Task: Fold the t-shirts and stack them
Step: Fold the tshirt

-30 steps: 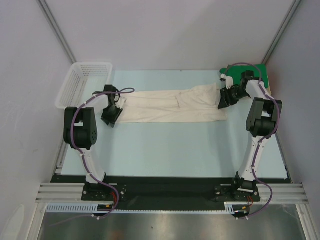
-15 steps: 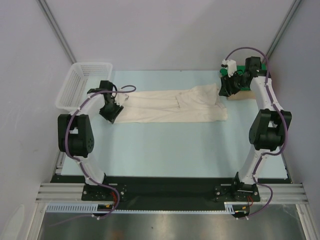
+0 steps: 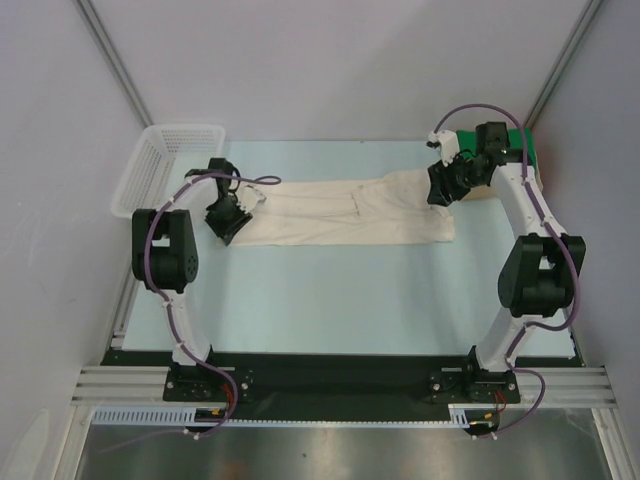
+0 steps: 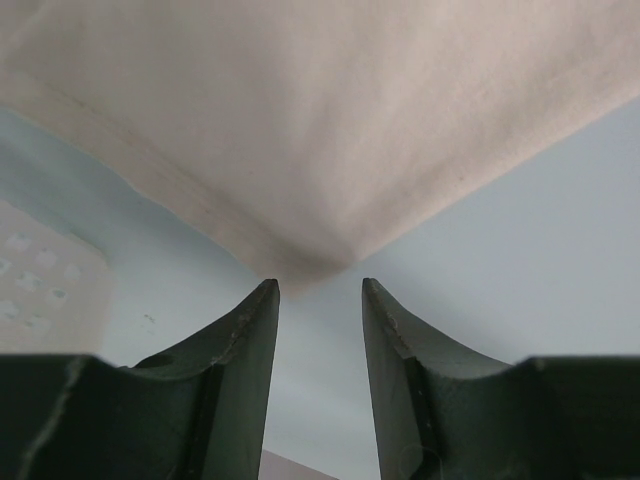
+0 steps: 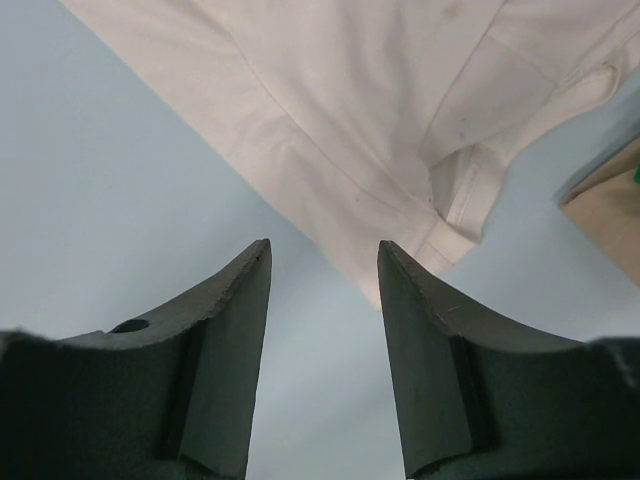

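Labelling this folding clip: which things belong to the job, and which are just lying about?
Job:
cream-white t-shirt
green t-shirt
peach-tan t-shirt

Lying about:
white lattice basket, far left

Black-and-white arms (image 3: pixel 183 325), looping purple cables (image 3: pixel 470 107), dark curved jaws

One cream-white t-shirt (image 3: pixel 350 210), one green t-shirt (image 3: pixel 527 150), one peach-tan t-shirt (image 5: pixel 608 208), one basket (image 3: pixel 150 172), and two arms: left arm (image 3: pixel 162 262), right arm (image 3: pixel 540 275).
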You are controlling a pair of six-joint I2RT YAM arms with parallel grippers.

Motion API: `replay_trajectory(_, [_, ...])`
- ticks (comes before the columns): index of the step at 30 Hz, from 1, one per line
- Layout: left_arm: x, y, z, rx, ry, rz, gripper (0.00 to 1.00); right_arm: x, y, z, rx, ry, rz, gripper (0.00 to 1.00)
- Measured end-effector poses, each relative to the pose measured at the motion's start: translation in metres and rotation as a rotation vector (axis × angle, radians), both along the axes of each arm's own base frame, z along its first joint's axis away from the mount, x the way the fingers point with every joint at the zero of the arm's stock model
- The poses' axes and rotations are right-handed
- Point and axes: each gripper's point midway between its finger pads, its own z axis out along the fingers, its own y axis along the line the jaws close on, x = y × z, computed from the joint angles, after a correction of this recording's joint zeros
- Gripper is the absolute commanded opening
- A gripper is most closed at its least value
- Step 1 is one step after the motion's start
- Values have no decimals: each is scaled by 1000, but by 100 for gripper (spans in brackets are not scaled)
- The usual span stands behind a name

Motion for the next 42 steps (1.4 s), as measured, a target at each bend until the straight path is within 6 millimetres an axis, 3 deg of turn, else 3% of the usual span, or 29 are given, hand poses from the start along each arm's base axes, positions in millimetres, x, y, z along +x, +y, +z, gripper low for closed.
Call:
replay_trajectory(5, [9, 0, -4, 6, 16, -22, 44, -11, -1, 3, -9, -4, -5, 52])
replay_trajectory(12, [-1, 2, -9, 9, 75, -47, 45, -20, -3, 3, -15, -3, -8, 52])
replay_trajectory(18, [-8, 2, -11, 6, 118, -45, 43, -20, -3, 3, -15, -3, -8, 52])
replay_trajectory(25, [-8, 4, -17, 14, 125, -33, 34, -19, -2, 3, -13, -6, -9, 52])
replay_trajectory(35, [-3, 8, -18, 42, 111, 28, 33, -19, -2, 2, -11, -4, -9, 52])
replay_trajectory(39, [-1, 10, -18, 54, 101, 32, 17, -21, -2, -2, -11, 4, -10, 51])
replay_trajectory(40, [0, 11, -18, 58, 97, 34, 4, -21, -2, -4, -9, 8, -12, 51])
replay_trajectory(42, [1, 12, -19, 65, 93, 36, 1, -22, -2, -4, -10, 10, -13, 51])
